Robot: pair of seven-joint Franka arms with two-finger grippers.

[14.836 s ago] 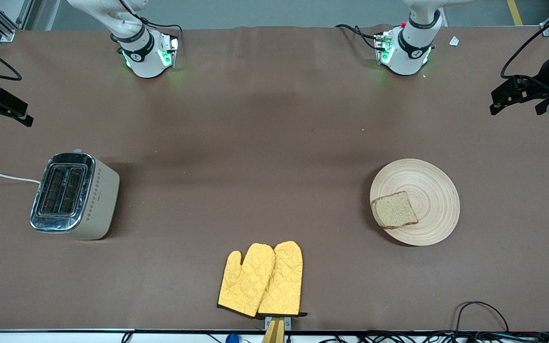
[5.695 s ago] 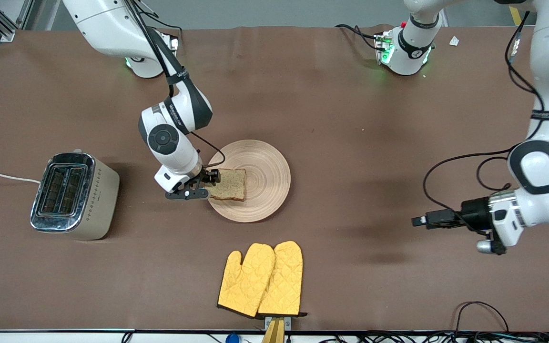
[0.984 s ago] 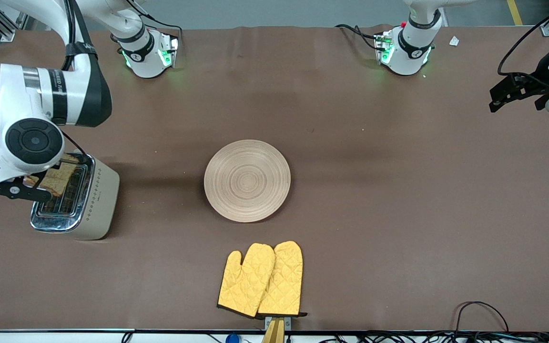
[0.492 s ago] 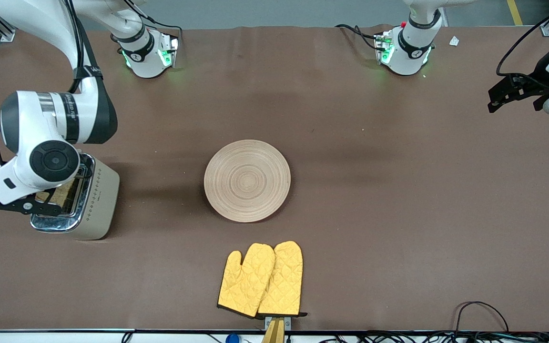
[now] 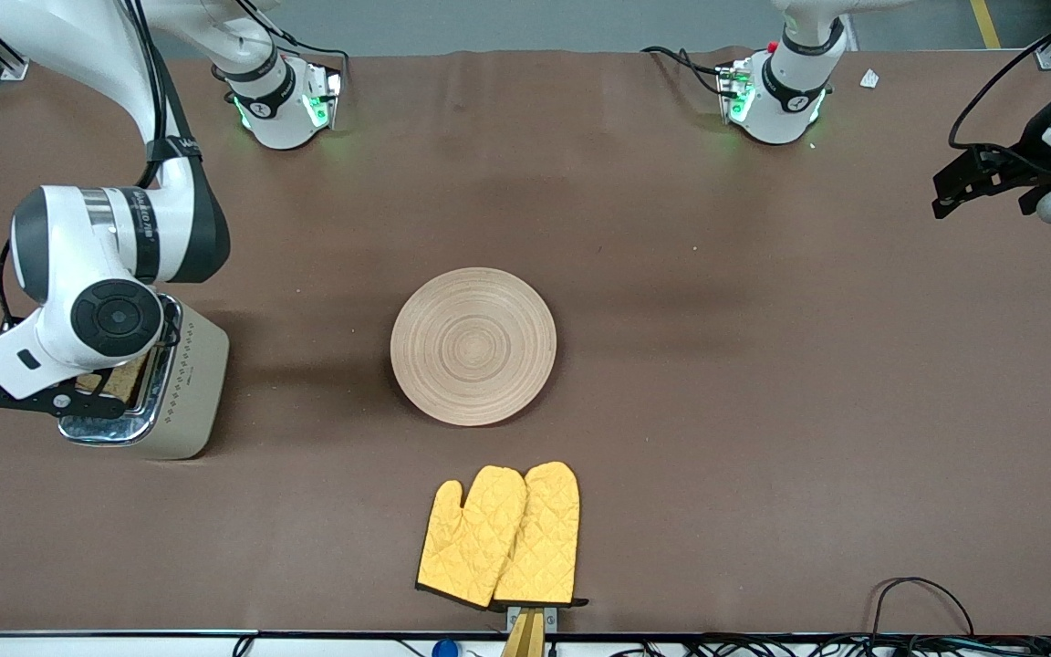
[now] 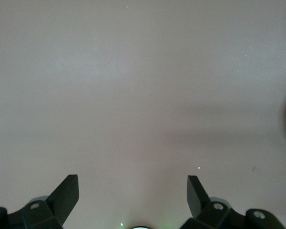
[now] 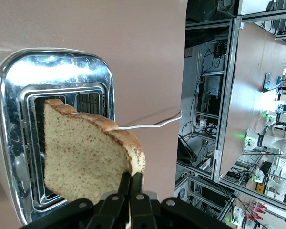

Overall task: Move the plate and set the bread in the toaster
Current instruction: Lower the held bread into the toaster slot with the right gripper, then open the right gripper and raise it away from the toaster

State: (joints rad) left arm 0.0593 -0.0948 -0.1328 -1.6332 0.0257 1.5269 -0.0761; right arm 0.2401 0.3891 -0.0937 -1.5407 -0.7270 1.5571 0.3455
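Note:
The cream toaster (image 5: 181,383) with its chrome top (image 7: 57,64) stands at the right arm's end of the table. My right gripper (image 7: 131,181) hangs just over its slots, shut on the crust edge of the brown speckled bread (image 7: 81,152). The slice stands on edge above a slot; I cannot tell whether its lower edge has entered. From the front only a patch of bread (image 5: 117,378) shows under the right wrist. The wooden plate (image 5: 473,346) lies bare at the table's middle. My left gripper (image 5: 982,178) waits open, raised at the left arm's end, over bare tabletop (image 6: 133,95).
A pair of yellow oven mitts (image 5: 500,536) lies nearer to the front camera than the plate. The toaster's white cord (image 7: 150,125) runs off toward the table's edge. Cables hang along the front edge (image 5: 918,593).
My right gripper has carried the bread along the toaster top and lower onto the slots. The plate, the mitts and the left arm have stayed put.

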